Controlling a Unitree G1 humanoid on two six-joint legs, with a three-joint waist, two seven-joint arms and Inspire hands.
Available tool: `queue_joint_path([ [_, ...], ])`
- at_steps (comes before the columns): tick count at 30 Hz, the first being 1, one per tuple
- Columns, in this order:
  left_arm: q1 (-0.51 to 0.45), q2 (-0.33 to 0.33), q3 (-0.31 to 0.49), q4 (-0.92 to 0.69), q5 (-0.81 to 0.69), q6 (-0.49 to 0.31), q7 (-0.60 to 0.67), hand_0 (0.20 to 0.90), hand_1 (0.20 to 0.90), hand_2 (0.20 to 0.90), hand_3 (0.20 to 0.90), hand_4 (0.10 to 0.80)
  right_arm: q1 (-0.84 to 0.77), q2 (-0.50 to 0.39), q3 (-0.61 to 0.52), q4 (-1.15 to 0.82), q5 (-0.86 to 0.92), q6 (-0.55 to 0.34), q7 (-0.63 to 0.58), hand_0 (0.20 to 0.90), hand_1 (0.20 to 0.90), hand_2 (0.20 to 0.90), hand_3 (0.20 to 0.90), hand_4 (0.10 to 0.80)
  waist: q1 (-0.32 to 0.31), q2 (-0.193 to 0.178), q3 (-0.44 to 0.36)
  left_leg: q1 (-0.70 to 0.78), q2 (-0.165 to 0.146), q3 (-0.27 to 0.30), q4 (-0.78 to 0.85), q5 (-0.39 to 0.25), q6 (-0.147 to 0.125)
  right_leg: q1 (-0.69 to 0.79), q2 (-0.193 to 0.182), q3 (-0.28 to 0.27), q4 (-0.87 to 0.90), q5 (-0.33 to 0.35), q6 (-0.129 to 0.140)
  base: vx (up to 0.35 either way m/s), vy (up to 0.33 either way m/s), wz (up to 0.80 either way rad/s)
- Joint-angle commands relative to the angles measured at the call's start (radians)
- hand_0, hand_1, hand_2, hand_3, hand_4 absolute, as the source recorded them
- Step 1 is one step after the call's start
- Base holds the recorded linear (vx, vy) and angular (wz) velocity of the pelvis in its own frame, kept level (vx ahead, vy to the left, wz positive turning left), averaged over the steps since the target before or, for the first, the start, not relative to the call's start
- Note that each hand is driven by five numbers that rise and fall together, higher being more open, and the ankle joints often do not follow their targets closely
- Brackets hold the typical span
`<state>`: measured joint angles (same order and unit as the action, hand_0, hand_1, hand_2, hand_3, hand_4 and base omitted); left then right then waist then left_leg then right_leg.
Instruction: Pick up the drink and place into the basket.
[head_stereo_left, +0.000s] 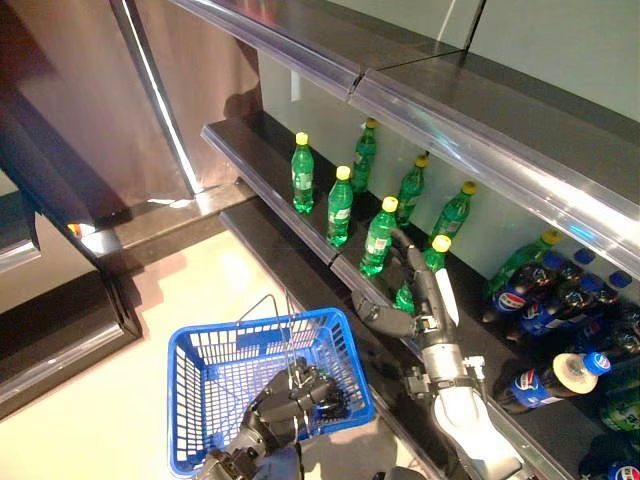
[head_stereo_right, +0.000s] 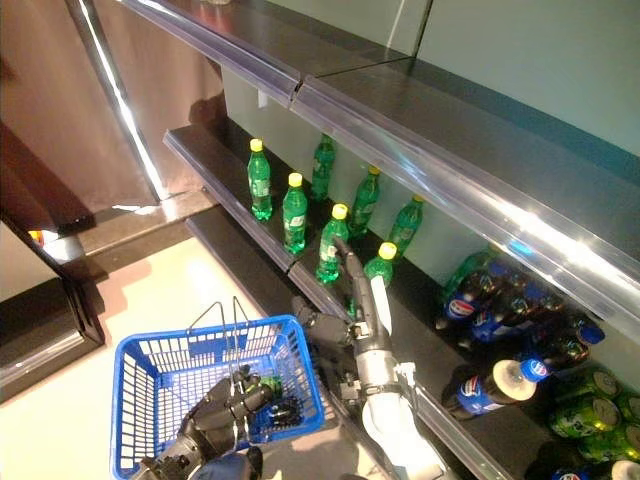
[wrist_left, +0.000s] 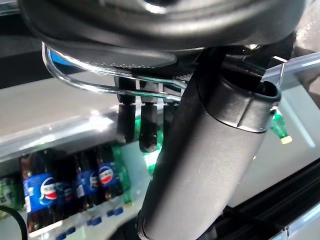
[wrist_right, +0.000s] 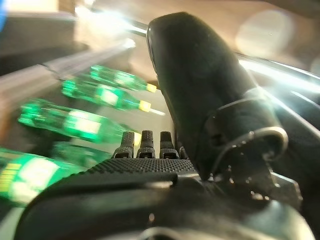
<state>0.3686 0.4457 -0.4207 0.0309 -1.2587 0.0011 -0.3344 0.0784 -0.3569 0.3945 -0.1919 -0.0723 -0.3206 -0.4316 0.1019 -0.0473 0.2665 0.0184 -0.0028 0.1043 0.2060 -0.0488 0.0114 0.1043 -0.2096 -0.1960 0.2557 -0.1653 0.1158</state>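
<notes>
The right hand reaches onto the dark shelf with its fingers straight and spread, the thumb standing off to the side. They lie against the nearest green bottle, whose lower body is hidden behind the hand, so only its yellow cap and shoulder show clearly. Whether anything wraps round that bottle cannot be told; the fingers look extended, not curled. In the right wrist view the bottles are smeared green streaks with yellow tips, too blurred to read.

The left hand is clamped on the thin wire handle of the blue basket, a plastic lattice tub held low beside the shelf. Its near side is partly covered by the hand, and what lies inside is hard to make out.

6 more slim green bottles stand upright in 2 loose rows along the shelf, glossy plastic with yellow caps. Further along to the robot's right, dark cola bottles with blue labels lie crowded together, partly cut off by the edge. A shiny metal rail fronts the shelf above.
</notes>
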Motion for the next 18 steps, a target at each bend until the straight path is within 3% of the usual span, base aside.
queue_joint_path([
  [1, -0.092, -0.109, 0.003, -0.299, -0.033, -0.195, -0.153, 0.300, 0.300, 0.300, 0.200, 0.100, -0.087, -0.027, -0.044, -0.110, -0.107, -0.159, -0.128, 0.900, 0.900, 0.900, 0.900, 0.800, 0.004, 0.012, -0.105, 0.032, 0.118, -0.023, 0.096, -0.029, -0.067, 0.015, -0.066, 0.009, -0.107, 0.202, 0.037, -0.039, 0.000, -0.06],
  [4, -0.091, -0.114, 0.009, -0.294, -0.031, -0.220, -0.140, 0.300, 0.300, 0.300, 0.200, 0.100, -0.076, -0.016, -0.059, -0.128, -0.103, -0.209, -0.199, 0.900, 0.900, 0.900, 0.900, 0.800, -0.007, 0.019, -0.112, 0.037, 0.118, -0.012, 0.084, -0.028, -0.068, 0.012, -0.062, 0.017, -0.111, 0.200, 0.032, -0.041, 0.007, -0.08],
  [10, -0.099, -0.116, 0.032, -0.280, -0.038, -0.237, -0.130, 0.300, 0.300, 0.300, 0.200, 0.100, -0.067, -0.006, -0.065, -0.137, -0.100, -0.272, -0.216, 0.900, 0.900, 0.900, 0.900, 0.800, -0.025, 0.031, -0.126, 0.048, 0.111, 0.003, 0.039, -0.018, -0.069, 0.006, -0.056, 0.038, -0.138, 0.206, 0.028, -0.047, 0.005, -0.07],
  [18, -0.137, -0.125, 0.048, -0.250, -0.054, -0.253, -0.138, 0.300, 0.300, 0.300, 0.200, 0.100, -0.093, -0.004, -0.063, -0.089, -0.099, -0.213, -0.255, 0.900, 0.900, 0.900, 0.900, 0.800, -0.043, 0.045, -0.163, 0.058, 0.099, 0.001, -0.088, 0.027, -0.070, -0.020, -0.039, 0.056, -0.202, 0.235, 0.029, -0.058, -0.017, -0.08],
])
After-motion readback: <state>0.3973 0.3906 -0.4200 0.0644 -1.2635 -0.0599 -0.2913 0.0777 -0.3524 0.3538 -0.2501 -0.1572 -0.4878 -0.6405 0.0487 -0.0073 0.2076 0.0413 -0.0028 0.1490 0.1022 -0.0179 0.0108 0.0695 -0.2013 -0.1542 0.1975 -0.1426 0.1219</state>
